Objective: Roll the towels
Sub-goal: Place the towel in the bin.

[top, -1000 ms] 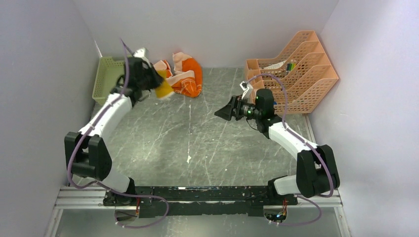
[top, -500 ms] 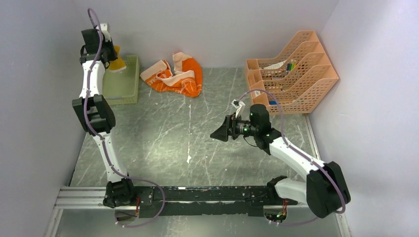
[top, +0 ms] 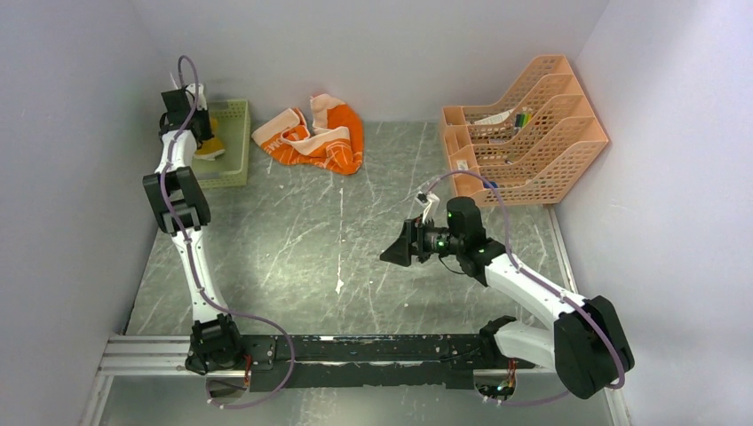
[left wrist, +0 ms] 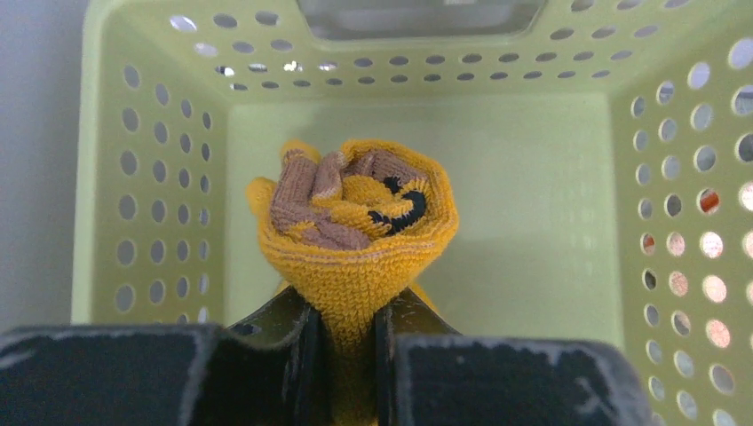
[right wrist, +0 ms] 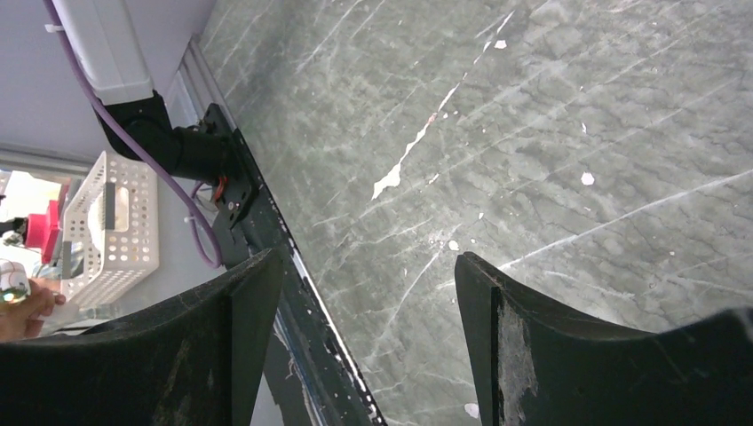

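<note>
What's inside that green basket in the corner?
A rolled mustard-yellow towel, pinched by the left tool, hangs between the walls of the basket. The roll and tool cover the floor beneath, so whether it touches down cannot be told.

The left hand (top: pixel 197 131), gripping the rolled mustard towel (top: pixel 211 147), has swung from beside the orange towel (top: pixel 324 142) out toward ten o'clock and come down into the green basket (top: pixel 233 142). The right hand (top: pixel 396 253) has drawn back toward six o'clock, lower over the bench (top: pixel 337 248).
</note>
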`<state>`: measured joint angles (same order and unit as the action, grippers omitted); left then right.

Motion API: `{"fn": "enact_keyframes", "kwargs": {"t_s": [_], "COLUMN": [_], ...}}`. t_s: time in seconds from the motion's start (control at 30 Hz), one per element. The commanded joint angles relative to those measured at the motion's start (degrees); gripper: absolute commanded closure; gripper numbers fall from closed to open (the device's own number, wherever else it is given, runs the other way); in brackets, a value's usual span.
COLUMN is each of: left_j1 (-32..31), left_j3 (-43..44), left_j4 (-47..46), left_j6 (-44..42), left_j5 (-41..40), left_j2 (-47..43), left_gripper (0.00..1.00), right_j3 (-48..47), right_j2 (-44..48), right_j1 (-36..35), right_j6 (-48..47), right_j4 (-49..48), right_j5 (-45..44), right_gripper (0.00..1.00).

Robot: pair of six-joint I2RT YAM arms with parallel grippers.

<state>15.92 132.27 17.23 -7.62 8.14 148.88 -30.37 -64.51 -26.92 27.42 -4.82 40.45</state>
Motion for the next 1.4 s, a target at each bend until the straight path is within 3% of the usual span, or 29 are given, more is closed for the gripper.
{"fn": "enact_keyframes", "kwargs": {"t_s": [0.0,0.3,0.37,0.43,0.5,0.53,0.7,0.87,0.93,1.07,1.13,1.17,1.37], "left_j1": [-0.1,-0.2,-0.5,-0.8,-1.2,-1.3,-3.3,-7.4,-8.6,-9.2,-9.2,-9.1,-6.0], "left_j3": [4.6,4.3,3.5,2.9,2.7,2.4,-6.9,-12.7,-13.9,-11.2,-6.4,-4.2,5.0], "left_j4": [-2.7,-5.7,-6.5,-7.0,-7.3,-7.5,-13.8,-17.8,-18.2,-11.3,-5.8,-3.9,2.9], "left_j6": [-3.3,-3.5,-3.2,-3.3,-3.4,-3.3,-3.7,-4.9,-3.8,1.2,2.1,2.3,7.1], "left_j5": [-2.9,-6.4,-7.5,-8.6,-10.9,-11.2,-13.7,-19.2,-18.9,-13.3,-11.6,-11.3,-2.4], "left_j2": [1.6,2.5,1.8,1.2,0.4,-0.3,-7.4,-14.4,-16.7,-17.1,-14.0,-12.1,-2.4], "left_gripper": [0.93,0.93,0.81,0.61,0.21,0.13,0.08,0.09,0.16,0.52,0.85,0.92,0.93], "right_j3": [1.0,2.0,2.0,1.9,1.7,1.6,1.7,2.0,2.3,2.2,2.1,2.1,2.3], "right_j2": [0.0,-2.2,-2.9,-3.5,-4.0,-4.1,-4.5,-3.7,-3.5,-3.2,-2.9,-2.7,-1.9], "right_j1": [-0.4,-0.8,-1.0,-1.7,-2.9,-3.1,-4.0,-4.2,-4.2,-4.2,-4.3,-4.2,-4.2], "right_j6": [-1.1,-0.5,-0.1,0.1,0.1,0.2,0.2,-0.8,-0.9,-1.3,-1.5,-1.6,-2.5], "right_j4": [-0.3,-2.0,-2.8,-3.2,-3.5,-3.6,-4.2,-3.1,-3.0,-2.5,-2.2,-1.9,-0.6], "right_j5": [0.0,0.5,0.5,0.4,0.4,0.3,0.3,-0.2,-0.3,-0.5,-0.6,-0.6,-1.0], "right_gripper": [0.28,0.28,0.28,0.28,0.28,0.28,0.28,0.28,0.28,0.28,0.28,0.28,0.28]}}
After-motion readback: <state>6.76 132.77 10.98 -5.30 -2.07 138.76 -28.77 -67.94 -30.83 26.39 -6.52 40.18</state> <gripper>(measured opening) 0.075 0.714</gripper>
